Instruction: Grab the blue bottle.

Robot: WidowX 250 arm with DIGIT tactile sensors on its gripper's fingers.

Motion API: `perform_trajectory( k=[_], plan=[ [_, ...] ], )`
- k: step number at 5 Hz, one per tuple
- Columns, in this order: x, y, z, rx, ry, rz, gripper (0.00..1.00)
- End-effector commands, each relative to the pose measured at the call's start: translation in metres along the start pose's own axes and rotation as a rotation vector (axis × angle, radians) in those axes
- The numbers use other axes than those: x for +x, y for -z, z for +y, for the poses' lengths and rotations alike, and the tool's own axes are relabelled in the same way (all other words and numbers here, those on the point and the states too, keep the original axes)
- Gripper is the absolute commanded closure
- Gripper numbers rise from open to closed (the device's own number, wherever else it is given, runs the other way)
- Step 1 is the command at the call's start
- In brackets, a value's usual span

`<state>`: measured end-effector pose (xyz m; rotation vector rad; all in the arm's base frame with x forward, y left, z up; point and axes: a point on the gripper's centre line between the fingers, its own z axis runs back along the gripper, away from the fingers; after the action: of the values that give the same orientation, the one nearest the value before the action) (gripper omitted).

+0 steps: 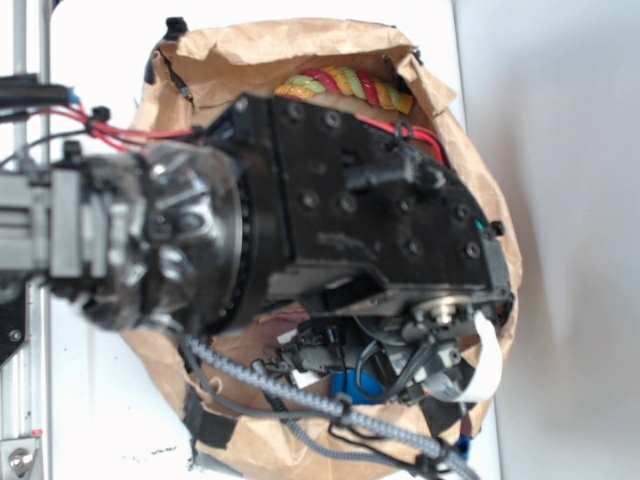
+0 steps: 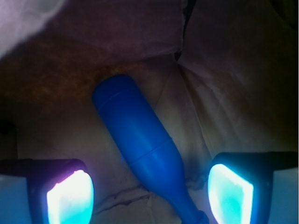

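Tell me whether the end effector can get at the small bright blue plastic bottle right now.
Probably yes: the end effector is open, its fingers flank the blue plastic bottle lying on brown paper, with nothing between.

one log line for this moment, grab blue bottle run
phase: approach | claw: open, straddling blue bottle | bottle: lying on its side in paper bag, not gripped | rope toy: at bag's far edge
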<state>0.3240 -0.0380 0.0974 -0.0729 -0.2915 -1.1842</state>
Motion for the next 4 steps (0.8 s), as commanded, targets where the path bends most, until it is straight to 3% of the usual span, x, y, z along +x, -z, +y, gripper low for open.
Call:
perform_trajectory(
  k=[1,2,4],
  plan=[
    [0.015,-0.022,0.002,0.068,0.028,-0.032,0.0],
    [0.016,-0.01,-0.008,0.104,0.114,0.0,0.0],
    [0.029,0.008,-0.035,0.079,0.236,0.017,0.0]
  ],
)
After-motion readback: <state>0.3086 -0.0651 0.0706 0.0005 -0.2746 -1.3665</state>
